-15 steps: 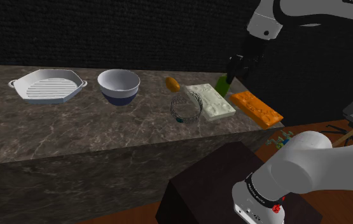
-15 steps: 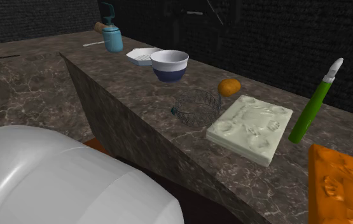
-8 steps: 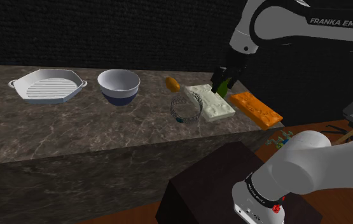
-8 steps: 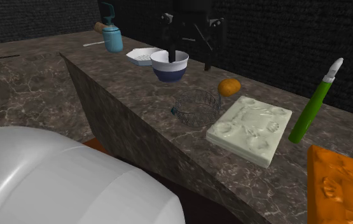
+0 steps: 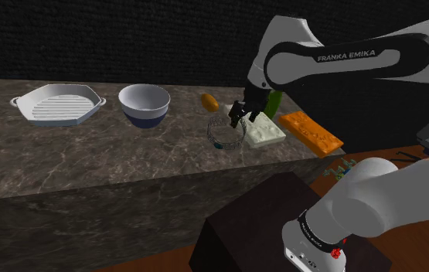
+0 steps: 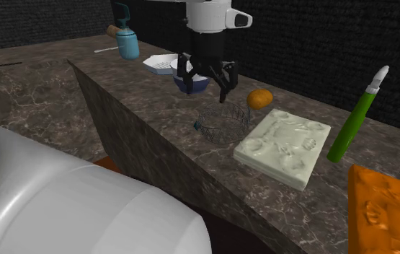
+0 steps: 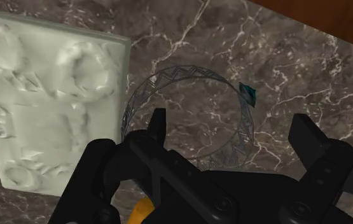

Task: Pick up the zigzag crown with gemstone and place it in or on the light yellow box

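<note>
The zigzag crown [image 5: 226, 134] is a thin wire ring with a small teal gemstone, standing on the marble counter [image 5: 89, 147] near its front edge. Right beside it lies the pale yellow box [image 5: 265, 133], flat with a moulded top. My gripper [image 5: 240, 116] hangs open just above the crown, touching nothing. From the second exterior view the gripper [image 6: 205, 83] hovers over the crown [image 6: 223, 121], and the box [image 6: 285, 146] lies to that view's right. In the wrist view the crown [image 7: 249, 95] sits below my gripper [image 7: 230, 124], its ring spanning the gap between the fingers, next to the box [image 7: 54, 95].
An orange fruit [image 6: 259, 99] and a green bottle [image 6: 353, 123] stand behind the box, and an orange box [image 5: 311, 131] lies beyond it. A white-and-blue bowl [image 5: 144, 104] and a white ridged dish [image 5: 58, 104] sit further along. A blue jug [image 6: 126, 40] stands at the counter's far end.
The arm has swung down and toward the shoulder view's left, from over the green bottle to just above the crown. The fingers have stayed open.
</note>
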`<action>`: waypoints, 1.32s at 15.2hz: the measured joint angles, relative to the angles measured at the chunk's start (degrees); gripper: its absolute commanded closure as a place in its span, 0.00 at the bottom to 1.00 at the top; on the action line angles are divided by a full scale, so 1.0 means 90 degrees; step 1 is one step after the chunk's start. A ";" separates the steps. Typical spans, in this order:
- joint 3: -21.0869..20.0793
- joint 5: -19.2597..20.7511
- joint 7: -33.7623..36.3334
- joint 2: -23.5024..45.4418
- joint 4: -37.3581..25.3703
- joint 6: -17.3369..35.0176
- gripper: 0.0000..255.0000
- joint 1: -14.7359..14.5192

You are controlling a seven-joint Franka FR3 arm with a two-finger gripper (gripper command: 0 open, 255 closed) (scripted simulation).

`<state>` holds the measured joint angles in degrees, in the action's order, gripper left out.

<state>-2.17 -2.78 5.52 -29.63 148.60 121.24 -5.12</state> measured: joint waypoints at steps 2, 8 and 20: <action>-0.0075 -0.0063 0.0024 0.0413 0.0046 0.0510 0.00 -0.0074; -0.0289 -0.0186 0.0098 0.1681 -0.0048 0.1841 0.00 -0.0257; -0.0328 -0.0189 0.0098 0.2416 0.0090 0.2738 0.00 -0.0273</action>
<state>-5.13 -4.48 6.41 -7.88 149.41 145.88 -7.58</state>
